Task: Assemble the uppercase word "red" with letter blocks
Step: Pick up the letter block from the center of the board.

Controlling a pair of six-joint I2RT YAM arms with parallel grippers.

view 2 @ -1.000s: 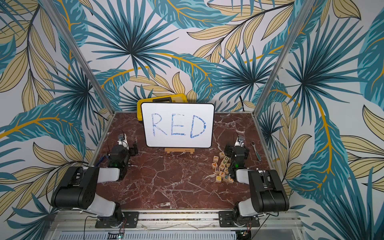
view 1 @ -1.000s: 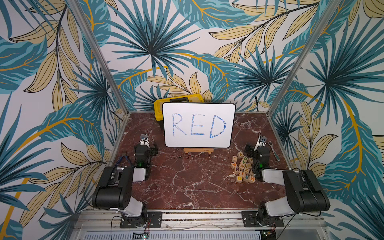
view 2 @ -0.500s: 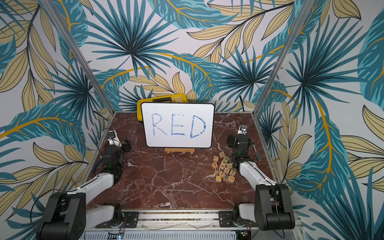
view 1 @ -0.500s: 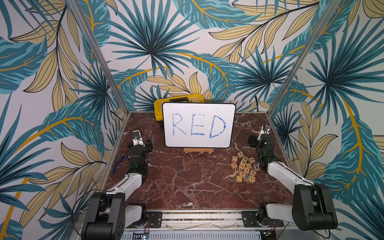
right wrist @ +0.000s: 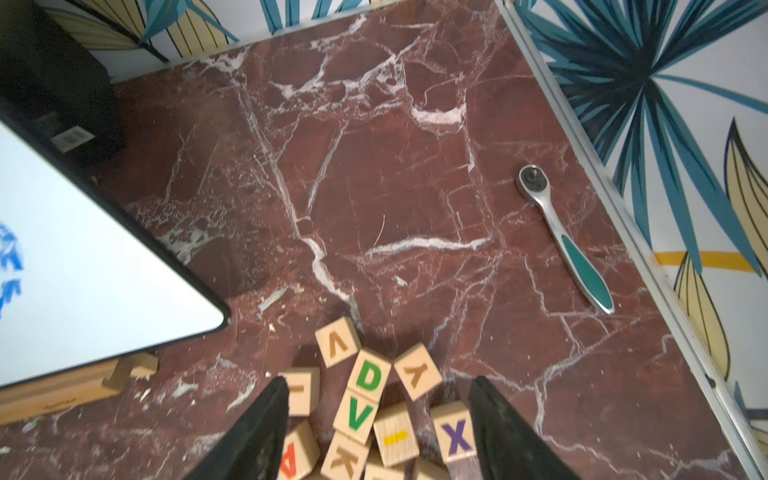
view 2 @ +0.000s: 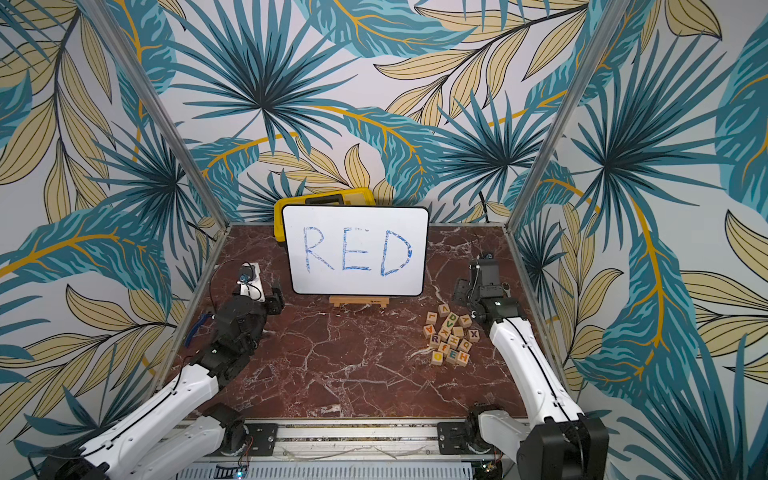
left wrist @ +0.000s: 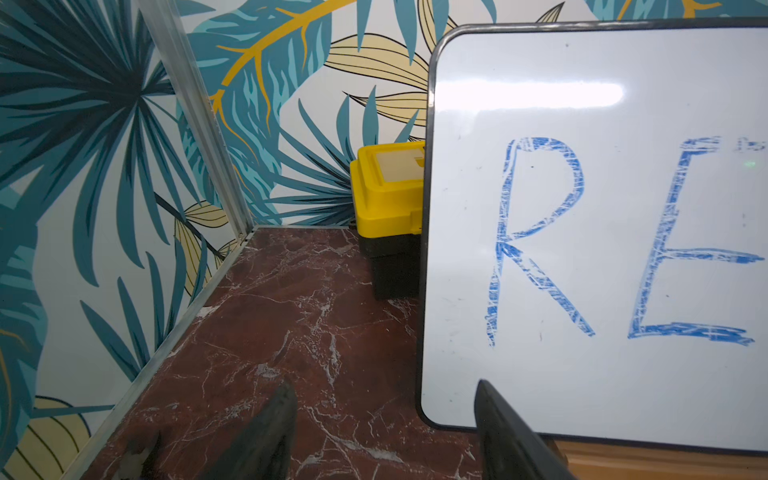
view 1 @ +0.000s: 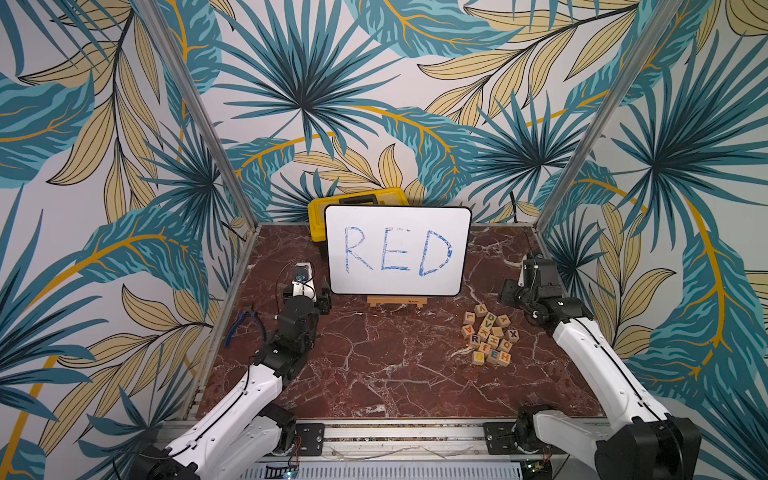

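1. The letter blocks lie in one loose cluster on the right half of the red marble counter [view 1: 374, 374], in front of and to the right of the whiteboard [view 1: 397, 249].
2. The D block [view 1: 491, 319] sits near the back of the cluster, touching the V block [right wrist: 358, 415] just in front of it.
3. The R block [view 1: 474, 339] is at the cluster's left edge.
4. The E block [view 1: 493, 354] is in the front row, just beside the H block [view 1: 504, 356].
5. The right arm [view 1: 590, 361] reaches to the back right edge of the cluster. Its jaws stand apart and grip nothing. In the right wrist view the D, V and X blocks show in the gap between the two dark fingers [right wrist: 266, 428].
6. The left arm [view 1: 257, 386] is on the left half of the counter, well apart from the blocks. Its jaws are parted with bare marble between them, and they point toward the whiteboard's lower left corner.
7. The whiteboard reads RED in blue marker and rests on a small wooden easel [view 1: 397, 301]. A yellow-lidded box [view 1: 357, 201] stands behind it.
8. Blue-handled pliers [view 1: 245, 326] lie by the left wall.
9. A ratchet wrench [right wrist: 565, 241] lies by the right wall.
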